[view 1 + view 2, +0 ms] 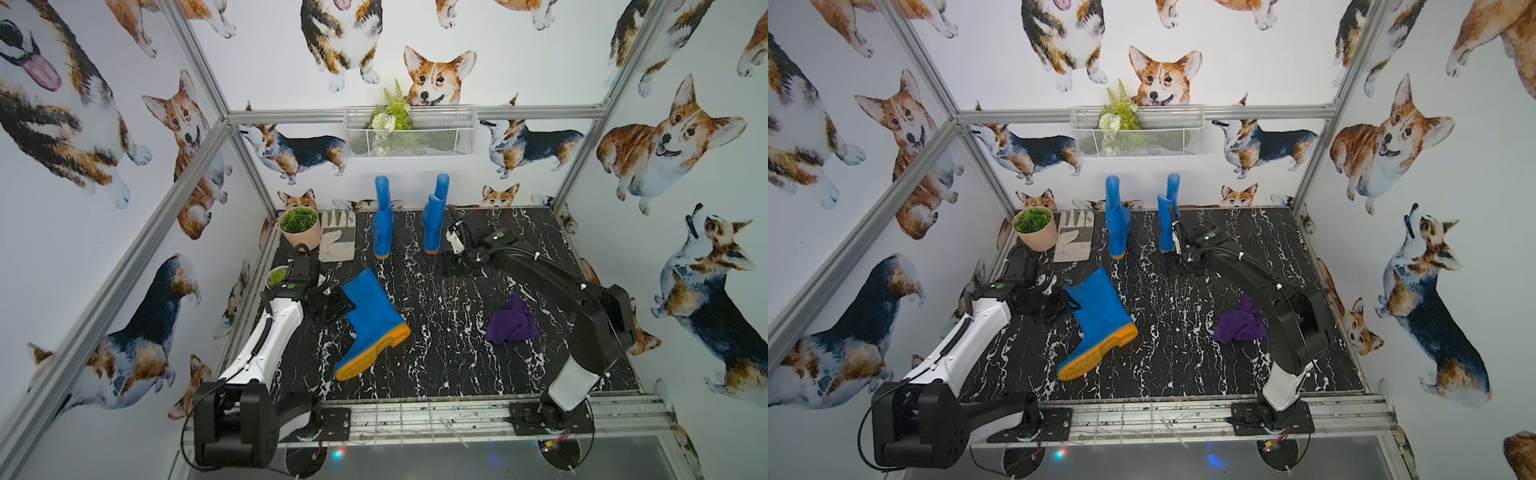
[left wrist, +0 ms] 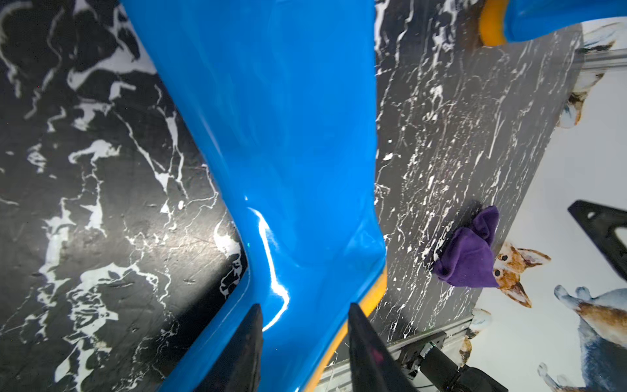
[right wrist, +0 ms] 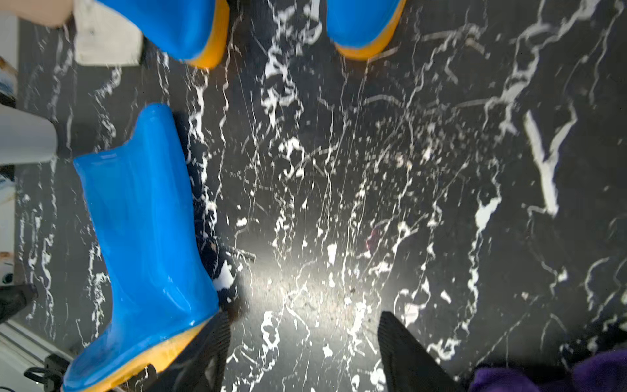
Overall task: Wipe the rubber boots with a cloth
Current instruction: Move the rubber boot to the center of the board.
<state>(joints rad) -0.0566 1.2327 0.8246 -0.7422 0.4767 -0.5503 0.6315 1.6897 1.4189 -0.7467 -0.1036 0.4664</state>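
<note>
In both top views bright, even light falls from above, and the lying boot (image 1: 372, 320) throws only a soft, short shadow on the dark tabletop (image 1: 449, 353). Frame bars (image 1: 194, 54) far from the boot splay outward, and the corners go soft. In the left wrist view a white streak of glare runs down the boot (image 2: 281, 152), and the cloth (image 2: 470, 254) beyond it casts a dark shadow. In the right wrist view a hazy bright pool lies on the tabletop (image 3: 305, 288) beside the boot, and most of the frame is sharp.
</note>
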